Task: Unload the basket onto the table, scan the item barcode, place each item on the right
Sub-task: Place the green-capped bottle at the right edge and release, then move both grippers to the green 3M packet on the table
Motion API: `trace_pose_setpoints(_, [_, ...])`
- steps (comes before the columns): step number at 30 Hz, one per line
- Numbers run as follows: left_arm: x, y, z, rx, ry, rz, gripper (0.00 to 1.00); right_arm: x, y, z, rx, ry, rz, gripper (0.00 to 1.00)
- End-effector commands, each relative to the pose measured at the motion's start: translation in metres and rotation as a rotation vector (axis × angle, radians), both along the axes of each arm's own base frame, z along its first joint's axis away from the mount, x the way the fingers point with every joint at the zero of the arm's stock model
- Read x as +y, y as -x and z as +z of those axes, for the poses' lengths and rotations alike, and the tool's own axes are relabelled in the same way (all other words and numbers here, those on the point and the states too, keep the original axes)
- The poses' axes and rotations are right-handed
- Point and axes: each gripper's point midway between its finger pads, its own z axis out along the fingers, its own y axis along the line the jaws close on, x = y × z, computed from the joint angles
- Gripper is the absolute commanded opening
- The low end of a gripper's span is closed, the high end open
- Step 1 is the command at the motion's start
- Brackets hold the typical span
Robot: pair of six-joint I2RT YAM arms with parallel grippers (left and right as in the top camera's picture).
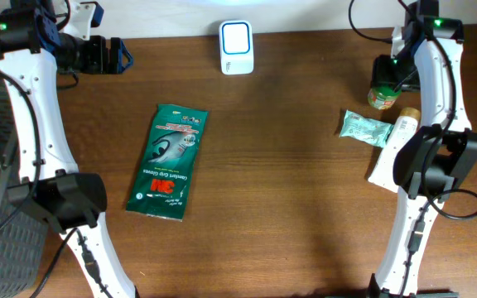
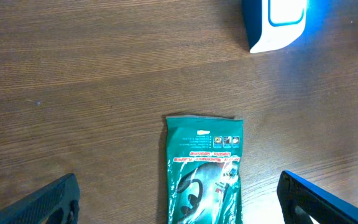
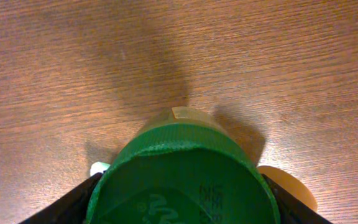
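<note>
Right gripper [image 3: 178, 202], upper right of the overhead frame: jaws clasped on either side of the green-lidded jar [image 1: 382, 94], which sits on the desk [image 1: 288, 207] beside a pale green pouch [image 1: 364, 128]. Left gripper [image 1: 122, 55], upper left: jaws spread wide, empty. White barcode scanner [image 1: 237, 47] top centre; green 3M glove packet [image 1: 170, 161] lies flat left of centre.

green packet [image 2: 204, 171] cut off at bottom edge, white scanner [image 2: 272, 28] cropped at top, jar lid [image 3: 182, 180] cropped below
</note>
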Motion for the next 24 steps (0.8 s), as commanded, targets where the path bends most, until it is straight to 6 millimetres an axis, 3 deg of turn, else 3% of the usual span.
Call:
trace_pose_setpoints(1, [-0.001, 0.001, 0.008, -0.022, 0.001, -0.012, 0.99, 0.009, -0.001, -0.007, 0.005, -0.044, 0.005, 0.69])
trace_pose_setpoints(7, [-0.001, 0.001, 0.008, -0.022, 0.0, -0.012, 0.99, 0.01, 0.004, -0.014, 0.029, -0.051, 0.004, 0.73])
trace_pose_setpoints(9, [-0.001, 0.001, 0.008, -0.022, 0.001, -0.012, 0.99, 0.01, 0.002, -0.012, 0.02, -0.048, 0.007, 1.0])
trace_pose_setpoints(10, [-0.001, 0.001, 0.008, -0.023, 0.0, -0.012, 0.99, 0.009, 0.0, -0.006, 0.005, -0.045, 0.007, 0.98])
trace_pose_setpoints(12, [-0.001, 0.001, 0.008, -0.022, 0.001, -0.012, 0.99, 0.008, -0.009, 0.032, -0.083, -0.031, -0.002, 0.98])
trace_pose_setpoints(14, [-0.001, 0.001, 0.008, -0.023, 0.0, -0.012, 0.99, 0.02, -0.013, 0.096, -0.219, -0.042, 0.005, 0.99])
trace_pose_setpoints(16, [-0.001, 0.001, 0.008, -0.023, 0.0, -0.012, 0.99, 0.06, -0.007, 0.144, -0.315, -0.163, 0.082, 0.98])
trace_pose_setpoints(17, [-0.001, 0.001, 0.008, -0.022, 0.0, -0.012, 0.99, 0.094, 0.0, 0.168, -0.352, -0.253, 0.148, 0.98])
trace_pose_setpoints(18, [-0.001, 0.001, 0.008, -0.023, 0.0, -0.012, 0.99, 0.125, 0.008, 0.177, -0.351, -0.33, 0.211, 0.98])
trace_pose_setpoints(19, [-0.001, 0.001, 0.008, -0.022, 0.001, -0.012, 0.99, 0.159, 0.016, 0.179, -0.327, -0.405, 0.276, 0.98])
trace_pose_setpoints(20, [-0.001, 0.001, 0.008, -0.023, 0.0, -0.012, 0.99, 0.176, 0.019, 0.176, -0.309, -0.437, 0.307, 0.98])
trace_pose_setpoints(21, [-0.001, 0.001, 0.008, -0.022, 0.0, -0.012, 0.99, 0.207, 0.024, 0.171, -0.283, -0.486, 0.365, 0.98])
trace_pose_setpoints(24, [-0.001, 0.001, 0.008, -0.022, 0.001, -0.012, 0.99, 0.278, 0.034, 0.141, -0.203, -0.547, 0.496, 0.98])
